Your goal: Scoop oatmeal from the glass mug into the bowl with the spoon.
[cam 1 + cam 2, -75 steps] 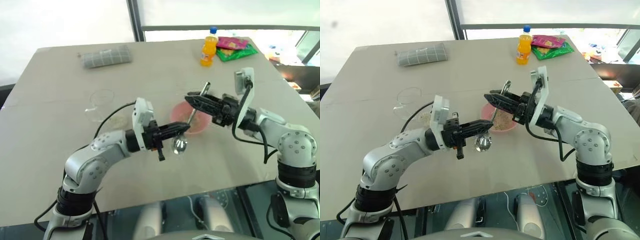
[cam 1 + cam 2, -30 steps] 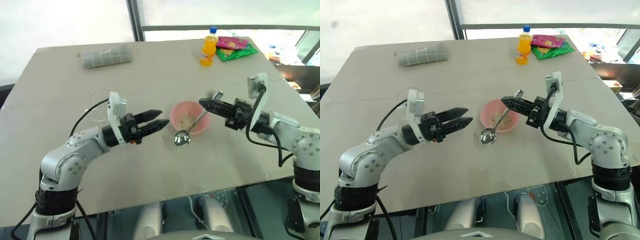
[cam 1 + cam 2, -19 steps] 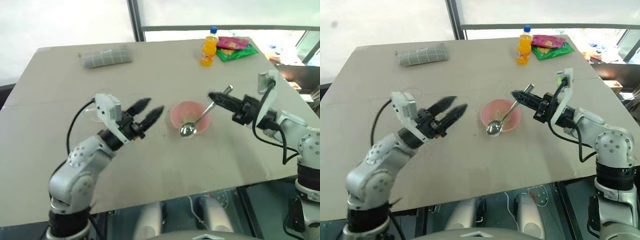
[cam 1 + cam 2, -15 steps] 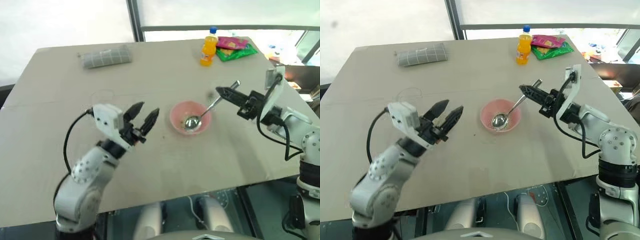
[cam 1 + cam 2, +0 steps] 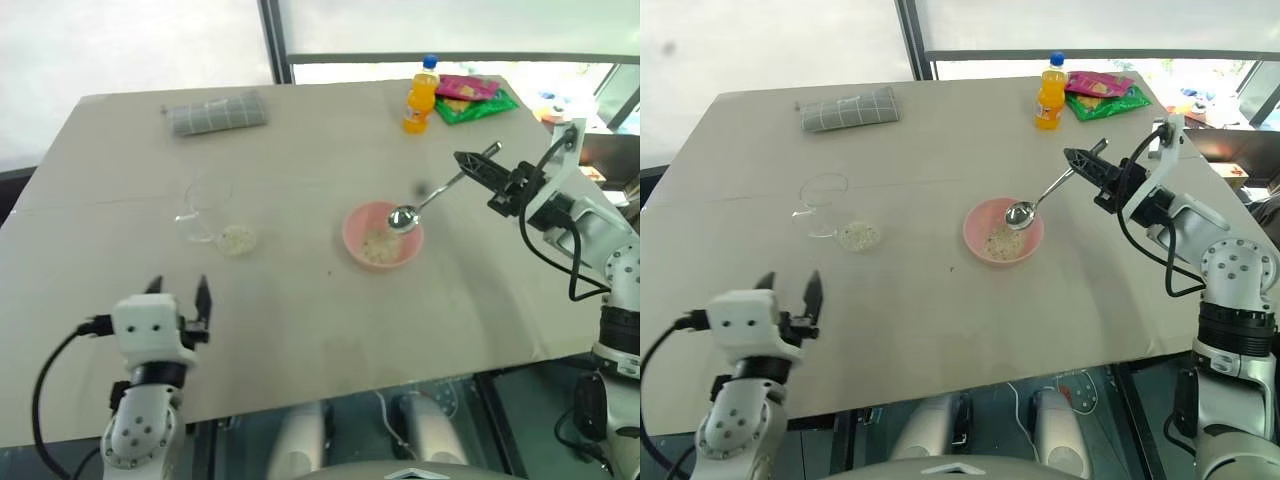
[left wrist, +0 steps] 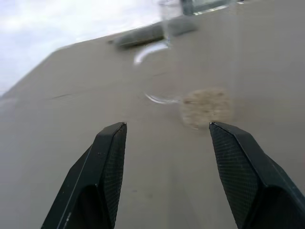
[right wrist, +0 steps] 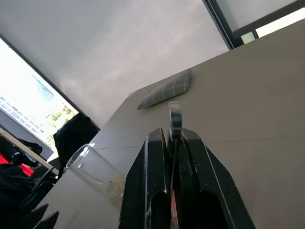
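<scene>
The right tool [image 5: 1086,163] is clamped on the handle of the spoon [image 5: 1037,200], holding it on a slant so that its rounded end hangs over the 2 o'clock rim of the bowl [image 5: 1003,231], a pose that suits tipping a load into it. Whether anything lies in the spoon cannot be told. The pink bowl, at the middle of the tabletop [image 5: 940,140], holds a thin scatter of oatmeal [image 5: 1001,241] on its floor. At 9 o'clock from it, well apart, stands the glass mug [image 5: 821,205], clear, with a small loose patch of flakes [image 5: 858,236] inside on its bottom. The left tool [image 5: 177,297], jaws spread and gripping nothing, hangs low near the front edge at 7 o'clock, away from the mug; it looks parked out of the spoon's way. An orange bottle [image 5: 1048,92] and snack packets [image 5: 1096,92] sit at the far edge, a folded grey cloth [image 5: 850,108] at 11 o'clock.
</scene>
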`<action>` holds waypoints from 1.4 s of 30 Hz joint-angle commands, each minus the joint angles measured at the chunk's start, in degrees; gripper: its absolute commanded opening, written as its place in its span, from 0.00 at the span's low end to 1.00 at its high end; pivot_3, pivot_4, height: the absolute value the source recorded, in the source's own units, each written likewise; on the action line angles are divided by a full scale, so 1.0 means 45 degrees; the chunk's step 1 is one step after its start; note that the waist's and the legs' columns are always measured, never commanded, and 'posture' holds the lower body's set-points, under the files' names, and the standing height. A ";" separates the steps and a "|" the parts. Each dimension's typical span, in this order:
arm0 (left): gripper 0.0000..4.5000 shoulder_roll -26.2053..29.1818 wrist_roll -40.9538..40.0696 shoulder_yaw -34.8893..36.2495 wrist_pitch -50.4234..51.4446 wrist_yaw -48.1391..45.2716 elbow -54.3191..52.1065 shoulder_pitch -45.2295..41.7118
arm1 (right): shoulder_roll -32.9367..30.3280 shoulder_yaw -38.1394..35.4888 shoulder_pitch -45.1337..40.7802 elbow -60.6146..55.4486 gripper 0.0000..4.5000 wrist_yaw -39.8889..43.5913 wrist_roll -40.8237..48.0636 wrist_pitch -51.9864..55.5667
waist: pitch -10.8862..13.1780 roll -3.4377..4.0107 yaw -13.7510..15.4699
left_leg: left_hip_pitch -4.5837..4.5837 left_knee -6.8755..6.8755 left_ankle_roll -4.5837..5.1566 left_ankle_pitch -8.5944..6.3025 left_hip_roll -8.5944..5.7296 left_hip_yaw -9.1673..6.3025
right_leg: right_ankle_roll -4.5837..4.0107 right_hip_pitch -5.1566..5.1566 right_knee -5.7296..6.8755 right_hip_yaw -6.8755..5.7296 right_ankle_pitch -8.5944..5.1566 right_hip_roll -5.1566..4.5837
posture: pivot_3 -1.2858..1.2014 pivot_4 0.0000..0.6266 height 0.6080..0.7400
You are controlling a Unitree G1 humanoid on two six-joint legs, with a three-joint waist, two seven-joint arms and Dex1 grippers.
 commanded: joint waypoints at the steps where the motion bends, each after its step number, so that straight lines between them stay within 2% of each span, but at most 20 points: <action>1: 0.63 0.0149 -0.0275 0.0690 -0.0401 -0.0238 0.0441 -0.0536 | 0.0093 -0.0506 -0.0239 -0.0297 0.00 -0.0071 -0.0092 -0.0349 | -0.0001 0.0002 -0.0014 | 0.0001 0.0000 0.0000 0.0000 -0.0002 0.0008 | -0.0001 0.0000 -0.0001 0.0005 0.0001 -0.0001 | 0.52 0.24 1.00; 6: 0.63 0.0547 -0.1345 0.1665 -0.0128 -0.0605 0.2479 -0.2455 | 0.0307 -0.0508 -0.0272 -0.0398 0.00 -0.0144 -0.0212 -0.0413 | -0.0001 0.0002 -0.0042 | 0.0000 -0.0006 0.0001 -0.0001 -0.0006 0.0005 | 0.0008 -0.0002 0.0002 0.0001 0.0007 0.0003 | 0.52 0.24 1.00; 12: 0.63 0.1316 -0.1601 0.1477 -0.0462 -0.1741 0.4710 -0.4045 | 0.0330 -0.0611 -0.0034 -0.0596 0.00 -0.0167 -0.0379 -0.0537 | -0.0001 0.0002 -0.0094 | 0.0005 -0.0003 0.0001 0.0000 -0.0017 0.0009 | 0.0047 0.0000 0.0006 -0.0002 0.0031 0.0011 | 0.52 0.24 1.00; 25: 0.63 0.2555 -0.1770 0.1433 -0.0450 -0.2735 0.7402 -0.6549 | 0.0246 -0.0874 0.0047 -0.0861 0.00 -0.0094 -0.0703 -0.0577 | 0.0000 0.0002 -0.0091 | 0.0003 -0.0005 0.0001 0.0000 -0.0009 0.0008 | 0.0047 -0.0001 0.0008 -0.0002 0.0034 0.0011 | 0.52 0.24 1.00; 31: 0.63 0.2636 -0.1845 0.1282 -0.0506 -0.2800 0.8048 -0.7030 | 0.0255 -0.0931 0.0228 -0.1033 0.00 -0.0109 -0.0784 -0.0610 | -0.0001 0.0002 -0.0090 | -0.0003 -0.0006 0.0000 -0.0001 -0.0008 0.0013 | 0.0048 -0.0001 0.0002 0.0002 0.0035 0.0006 | 0.52 0.24 1.00; 34: 0.45 0.2514 -0.1871 0.1290 -0.0464 -0.2687 0.8127 -0.7127 | 0.0241 -0.0939 0.0309 -0.1094 0.00 -0.0108 -0.0823 -0.0627 | 0.0000 0.0002 -0.0090 | -0.0004 -0.0007 0.0000 -0.0001 -0.0006 0.0012 | 0.0049 -0.0002 0.0002 0.0001 0.0036 0.0006 | 0.52 0.24 1.00; 38: 0.04 0.2394 -0.1818 0.1161 -0.0438 -0.2671 0.8086 -0.7070 | 0.0272 -0.0936 0.0318 -0.1113 0.00 -0.0111 -0.0873 -0.0632 | -0.0001 0.0001 -0.0090 | 0.0000 -0.0007 0.0001 -0.0001 -0.0004 0.0010 | 0.0049 -0.0002 0.0005 0.0001 0.0036 0.0006 | 0.52 0.24 1.00; 39: 0.02 0.2380 -0.1800 0.1113 -0.0438 -0.2651 0.8065 -0.7038 | 0.0288 -0.0922 0.0334 -0.1130 0.00 -0.0113 -0.0895 -0.0643 | -0.0004 0.0002 -0.0081 | 0.0002 -0.0007 0.0001 -0.0001 -0.0003 0.0010 | 0.0049 -0.0001 0.0006 0.0001 0.0036 0.0006 | 0.52 0.24 1.00; 42: 0.02 0.2334 -0.1753 0.0995 -0.0402 -0.2579 0.8004 -0.7009 | 0.0340 -0.0879 0.0342 -0.1181 0.00 -0.0134 -0.0944 -0.0649 | -0.0008 0.0007 -0.0094 | 0.0005 -0.0007 0.0000 -0.0001 -0.0003 0.0013 | 0.0049 0.0000 0.0008 0.0006 0.0036 0.0007 | 0.52 0.24 1.00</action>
